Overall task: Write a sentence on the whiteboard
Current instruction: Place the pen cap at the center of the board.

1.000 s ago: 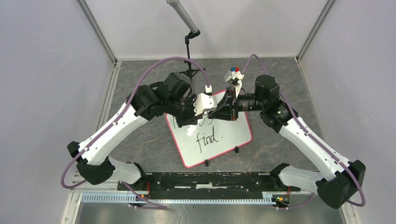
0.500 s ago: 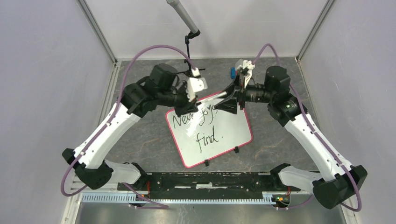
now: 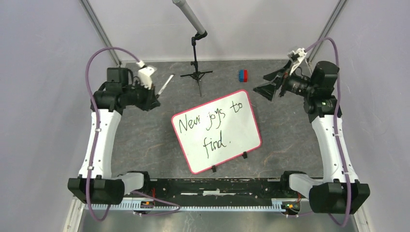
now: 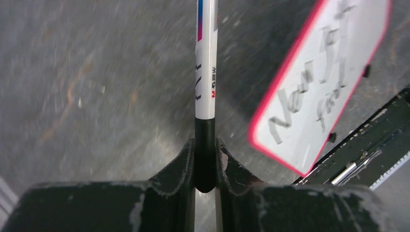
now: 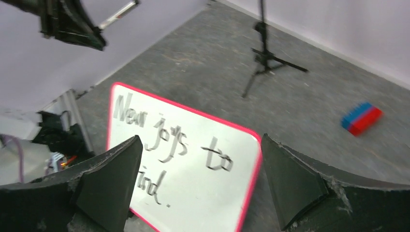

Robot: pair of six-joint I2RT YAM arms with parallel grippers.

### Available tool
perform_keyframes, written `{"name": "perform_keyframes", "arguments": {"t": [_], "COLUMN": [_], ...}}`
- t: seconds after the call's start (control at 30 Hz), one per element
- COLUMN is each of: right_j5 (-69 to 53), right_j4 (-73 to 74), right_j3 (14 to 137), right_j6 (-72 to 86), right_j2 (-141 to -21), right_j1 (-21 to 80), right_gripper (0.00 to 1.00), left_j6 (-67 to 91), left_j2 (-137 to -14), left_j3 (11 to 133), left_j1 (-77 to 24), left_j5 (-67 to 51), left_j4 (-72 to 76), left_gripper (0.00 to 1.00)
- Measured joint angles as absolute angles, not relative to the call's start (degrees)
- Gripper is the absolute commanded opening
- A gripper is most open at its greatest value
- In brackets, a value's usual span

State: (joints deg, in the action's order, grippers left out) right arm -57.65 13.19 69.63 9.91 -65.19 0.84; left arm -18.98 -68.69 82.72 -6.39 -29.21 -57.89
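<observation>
Top view, left to right. The left arm is raised over the left side of the grey table (image 3: 145, 140), well apart from the whiteboard (image 3: 237, 137). The left gripper (image 3: 155, 98) has its jaws clenched on the black end of a marker (image 3: 165, 85), whose white barrel slants up and to the right. In the left wrist view the two fingers (image 4: 183, 159) press against either side of that black end, and the barrel bears black print and a blue-to-pink band; this view is blurred.

The whiteboard lies flat on the table in the middle, turned slightly so that its edges roughly face the table's sides. Its pink-red rim is fully in sight, with two small black clips on the near edge. The sentence (image 3: 210, 122) reads "New joys to find." in black, on two lines, "find." below.

A black tripod stand (image 3: 196, 73) is upright beyond the board, near the back wall. A red-and-blue block (image 3: 243, 75) rests on the table to its right.

The right gripper (image 3: 266, 83) hangs above the table's far right part, jaws released and spread wide, grasping nothing. In the right wrist view, the board shows between the spread fingers (image 5: 111, 169).
</observation>
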Motion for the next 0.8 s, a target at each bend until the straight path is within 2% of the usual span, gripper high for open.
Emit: {"name": "perform_keyframes", "arguments": {"t": [0.17, 0.27, 0.43, 0.67, 0.8], "right_j5": [-57.95, -56.71, -53.80, -49.93, -48.99], "right_j4": [20.67, 26.46, 31.40, 32.32, 32.27], "right_j3": [67.09, 66.43, 62.41, 55.51, 54.83], "right_j6": [1.87, -5.50, -13.15, -16.84, -18.15], "right_j2": [-65.34, -65.73, -65.80, -64.75, -63.07], "right_j1": [-8.21, -10.61, -13.10, -14.70, -14.68], "right_gripper": [0.98, 0.98, 0.98, 0.98, 0.98], "left_j6": [-22.92, -25.17, -26.74, -26.72, -26.72], "left_j2": [-71.00, -72.53, -73.73, -77.91, -81.89], "left_j3": [74.06, 67.94, 56.75, 49.41, 47.57], "left_j1": [10.20, 14.63, 17.47, 17.67, 17.67], "left_j5": [-29.04, -27.68, -23.18, -18.04, -15.86], "left_j4": [-61.06, -61.01, -57.63, -50.50, -46.68], "left_gripper": [0.02, 0.02, 0.03, 0.05, 0.12]}}
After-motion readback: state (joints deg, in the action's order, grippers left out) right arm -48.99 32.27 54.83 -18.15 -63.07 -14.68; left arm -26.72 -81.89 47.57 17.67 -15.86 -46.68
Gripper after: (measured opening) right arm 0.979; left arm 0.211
